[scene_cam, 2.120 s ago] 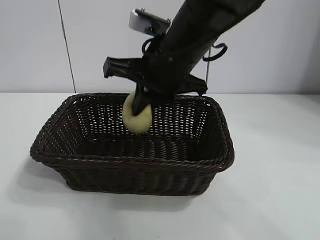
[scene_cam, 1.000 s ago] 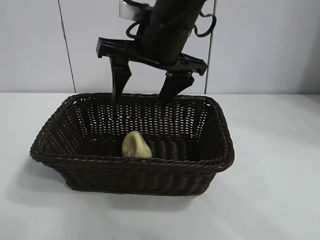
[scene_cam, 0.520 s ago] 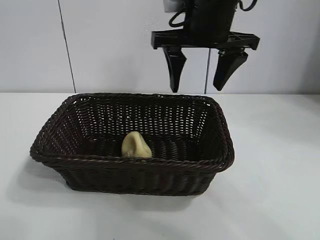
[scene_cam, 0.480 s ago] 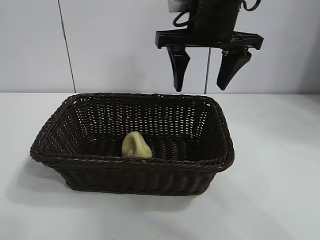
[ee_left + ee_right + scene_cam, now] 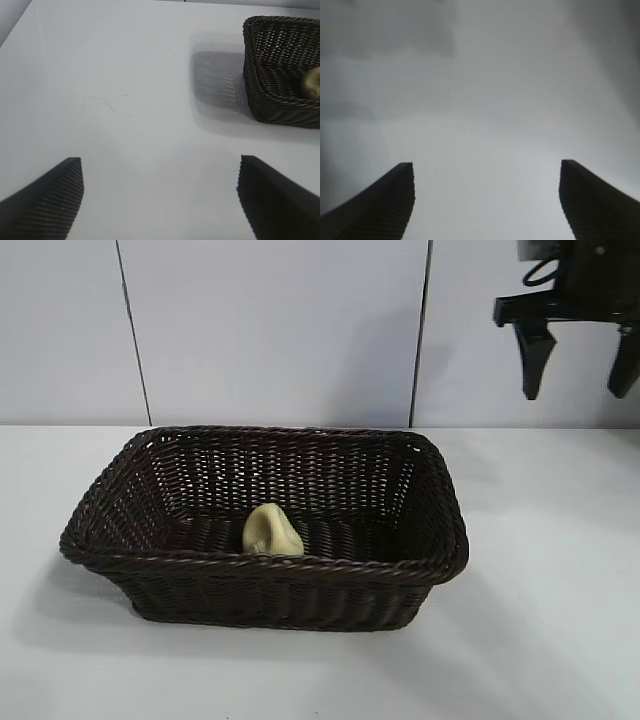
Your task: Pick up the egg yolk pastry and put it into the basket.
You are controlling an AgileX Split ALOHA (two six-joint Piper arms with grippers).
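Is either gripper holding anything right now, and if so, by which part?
Nothing is held. The right gripper and the left gripper are both open and empty; the egg yolk pastry lies in the basket.

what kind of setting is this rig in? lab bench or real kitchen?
Likely a lab test bench: a bare white table, plain panelled wall, and just the wicker basket holding the egg yolk pastry. No kitchen fittings in view.

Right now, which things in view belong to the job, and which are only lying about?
Belong to the job:
- pastry, lying inside the basket
- basket
- right pincer, open, empty, high to the basket's right

Only lying about:
- left pincer, open, idle over bare table
- nothing else loose in view
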